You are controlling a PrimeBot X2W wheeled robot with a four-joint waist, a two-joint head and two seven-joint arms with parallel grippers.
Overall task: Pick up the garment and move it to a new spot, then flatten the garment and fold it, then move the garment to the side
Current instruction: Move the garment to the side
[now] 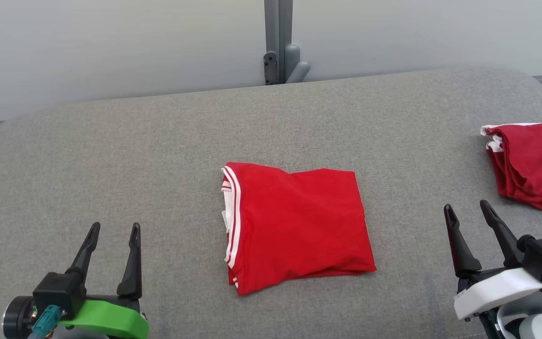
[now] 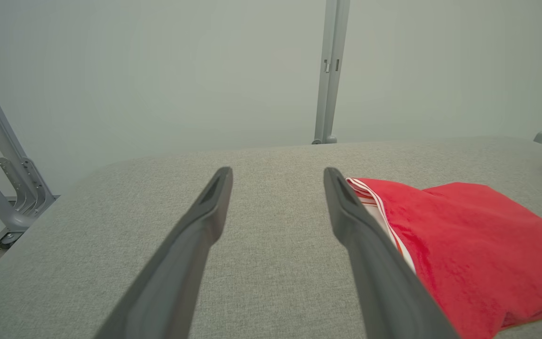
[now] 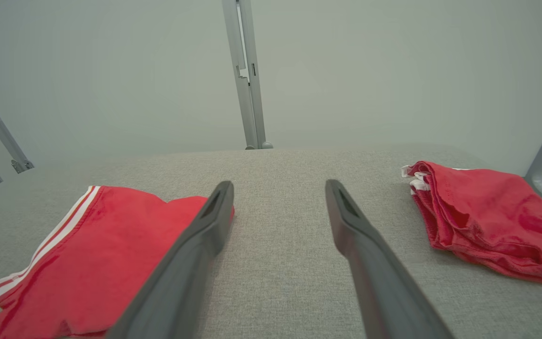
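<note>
Folded red garment [image 1: 297, 226], midway between left and right jaws, both spread apart, empty

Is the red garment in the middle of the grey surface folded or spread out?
Folded. The red garment lies as a compact rectangle, and stacked layers show along its white-striped left edge and its bottom edge.

The grey tabletop [image 1: 111, 155] is lying bare along the left and far side, leaving free passage. The folded red garment [image 1: 294, 226] is occupying the middle and a second red garment [image 1: 530, 165] is crowding the right edge, with bare cloth between them.
</note>
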